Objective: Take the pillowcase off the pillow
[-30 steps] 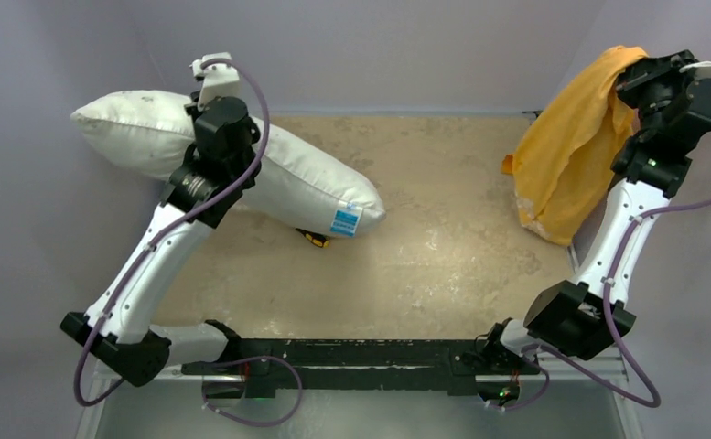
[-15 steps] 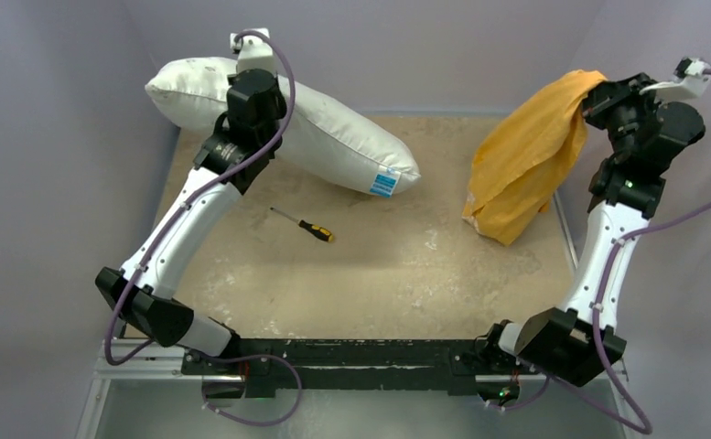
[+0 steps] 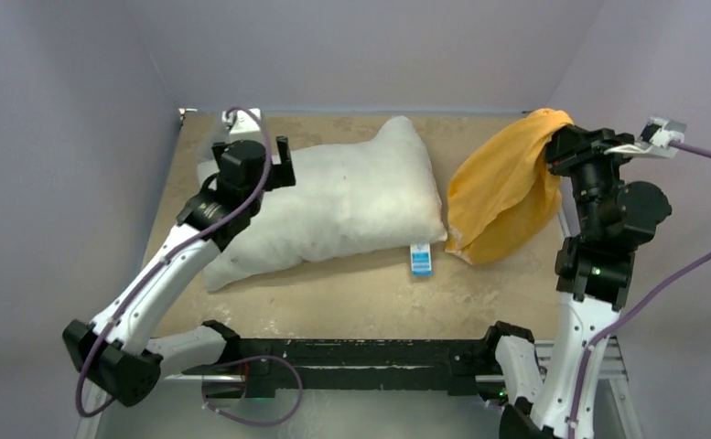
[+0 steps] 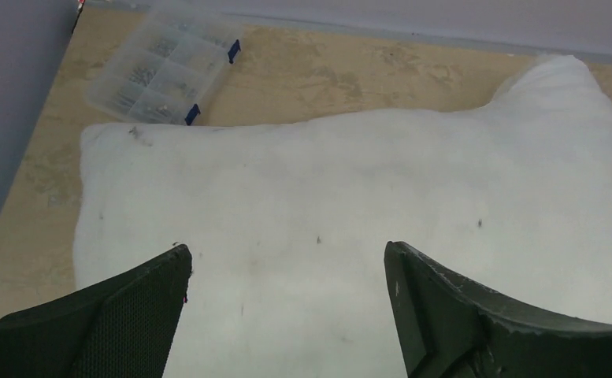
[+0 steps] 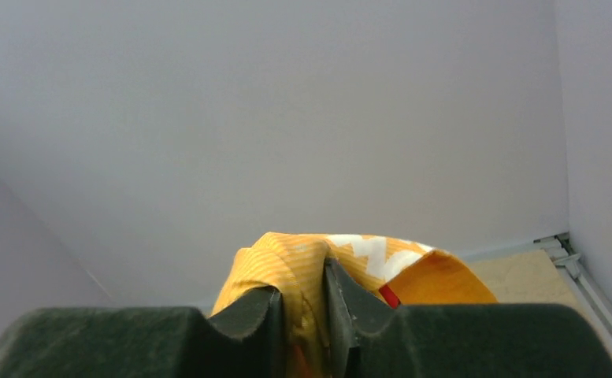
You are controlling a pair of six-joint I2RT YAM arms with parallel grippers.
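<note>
The white pillow (image 3: pixel 351 201) lies flat across the middle of the tan table, bare, with small dark specks (image 4: pixel 350 181). My left gripper (image 3: pixel 274 155) hovers over its left end, open wide, nothing between the fingers (image 4: pixel 287 256). The orange-yellow pillowcase (image 3: pixel 502 197) hangs at the right, off the pillow, its lower end resting by the pillow's right edge. My right gripper (image 3: pixel 557 146) holds its top fold. In the right wrist view the striped cloth (image 5: pixel 302 252) with white print and a red tag fills the narrow gap of that gripper (image 5: pixel 301 276).
A blue-and-white label (image 3: pixel 419 259) sticks out from the pillow's near right corner. A clear plastic parts box (image 4: pixel 165 71) with blue latches sits beyond the pillow's far left corner. Purple walls close in the table (image 3: pixel 351 293) at the back and both sides.
The left gripper has opened and the pillow has dropped flat onto the table, covering the screwdriver. The right gripper has come down and leftward with the pillowcase, its jaws slightly wider.
</note>
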